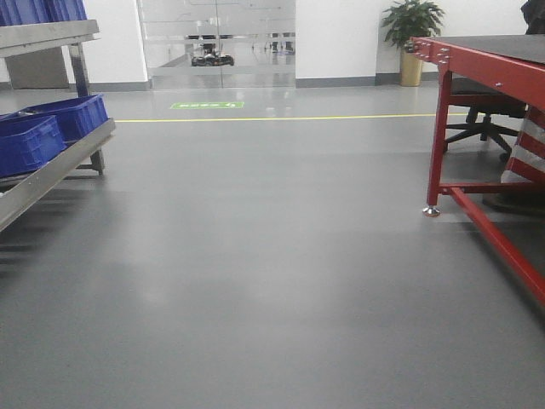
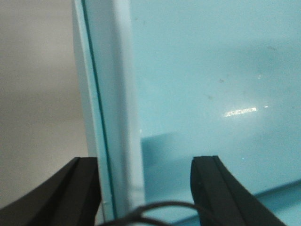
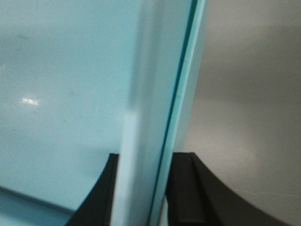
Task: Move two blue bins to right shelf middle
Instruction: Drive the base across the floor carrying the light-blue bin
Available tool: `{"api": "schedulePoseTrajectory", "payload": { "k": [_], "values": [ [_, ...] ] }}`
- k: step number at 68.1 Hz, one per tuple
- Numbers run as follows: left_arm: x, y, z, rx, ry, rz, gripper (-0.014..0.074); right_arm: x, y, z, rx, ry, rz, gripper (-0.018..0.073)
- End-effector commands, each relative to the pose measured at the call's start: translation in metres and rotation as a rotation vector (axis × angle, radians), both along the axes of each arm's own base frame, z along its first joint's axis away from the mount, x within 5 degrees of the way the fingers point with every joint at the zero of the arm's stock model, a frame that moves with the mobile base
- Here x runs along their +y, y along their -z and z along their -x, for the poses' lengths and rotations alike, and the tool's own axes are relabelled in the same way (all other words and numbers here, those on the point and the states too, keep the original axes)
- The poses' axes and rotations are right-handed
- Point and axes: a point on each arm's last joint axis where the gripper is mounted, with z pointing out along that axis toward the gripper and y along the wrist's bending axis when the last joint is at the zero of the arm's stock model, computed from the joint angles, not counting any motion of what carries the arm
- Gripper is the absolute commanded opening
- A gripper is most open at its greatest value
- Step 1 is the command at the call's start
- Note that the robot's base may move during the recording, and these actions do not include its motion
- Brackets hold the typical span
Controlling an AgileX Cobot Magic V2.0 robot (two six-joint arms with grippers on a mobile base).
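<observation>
Right gripper (image 3: 141, 160) clamped on blue bins (image 3: 66, 84) wall | left gripper (image 2: 146, 165) astride it, gap inside | glossy grey floor (image 1: 255, 281)

Readable text: none that I can make out in any view;
Green floor sign (image 1: 206, 105): I see white characters on it, too small and blurred for me to read;
Stands on: the grey floor (image 1: 272, 281), just beyond the yellow line (image 1: 289, 117)

The left fingers (image 2: 221, 188) are matte black with straight edges, and a thin dark cable (image 2: 155, 205) loops between them. The right fingers (image 3: 188, 188) are black too.
</observation>
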Motion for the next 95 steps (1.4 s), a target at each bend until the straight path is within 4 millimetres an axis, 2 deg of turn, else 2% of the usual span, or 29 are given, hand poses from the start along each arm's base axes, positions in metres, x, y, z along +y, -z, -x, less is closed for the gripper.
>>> {"api": "schedulePoseTrajectory", "payload": {
  "k": [1,95],
  "values": [
    [0.0004,-0.0185,0.0105,-0.092,0.038,0.058,-0.0111,-0.0013,-0.0122,0.0006,-0.098,0.006,-0.024,-0.0154],
    [0.0004,-0.0185,0.0105,-0.092,0.038,0.058,-0.0111,-0.0013,-0.0122,0.0006,-0.098,0.006,-0.024,-0.0154]
  ]
}}
